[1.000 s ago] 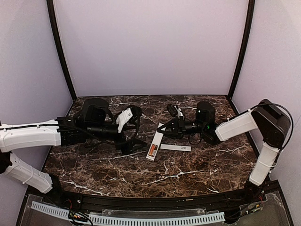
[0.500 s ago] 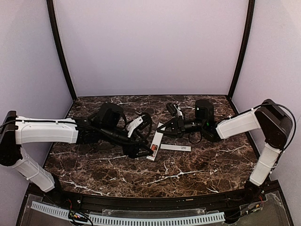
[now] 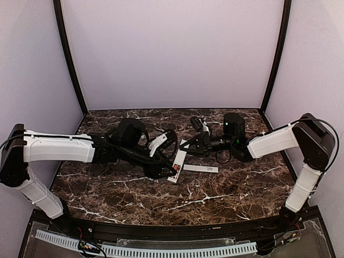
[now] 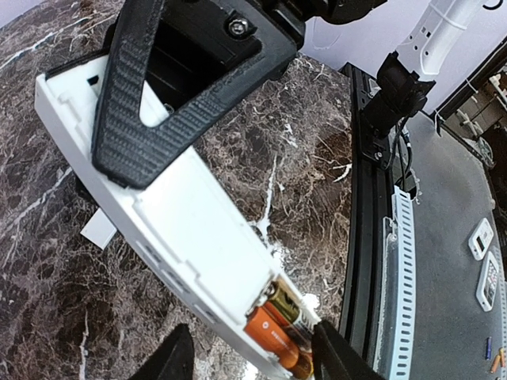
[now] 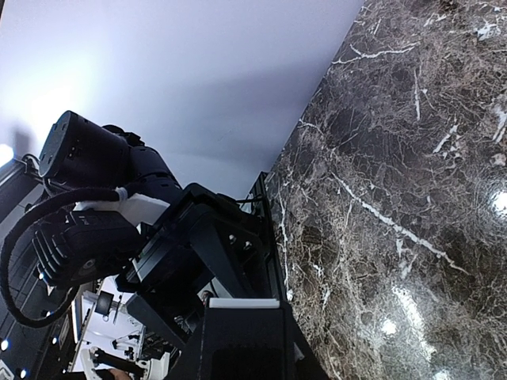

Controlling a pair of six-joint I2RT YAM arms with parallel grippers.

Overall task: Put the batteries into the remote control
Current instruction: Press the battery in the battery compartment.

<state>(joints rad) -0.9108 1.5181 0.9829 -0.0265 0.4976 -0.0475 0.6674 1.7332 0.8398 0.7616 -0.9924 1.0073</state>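
Observation:
The remote control [image 3: 179, 159] is a long white bar lying back-up across the middle of the marble. Orange batteries [image 3: 173, 172] sit in the recess at its near end. My right gripper [image 3: 194, 146] is shut on its far end, and the white edge [image 5: 242, 302] shows between the dark fingers. The left wrist view shows the remote control [image 4: 182, 214] running diagonally, with the batteries [image 4: 271, 336] side by side at its lower end. My left gripper [image 4: 253, 360] straddles that end. One fingertip is against the edge; the other stands apart from it.
A thin flat white cover strip [image 3: 200, 169] lies on the marble table [image 3: 215, 199] just right of the remote. The black front rail [image 4: 364, 198] and a white slotted cable duct [image 3: 161, 250] run along the near edge. Purple walls close in three sides.
My left arm has reached right from the table's left side to the remote's battery end, and its jaws have narrowed around it. The right arm and the remote stay put.

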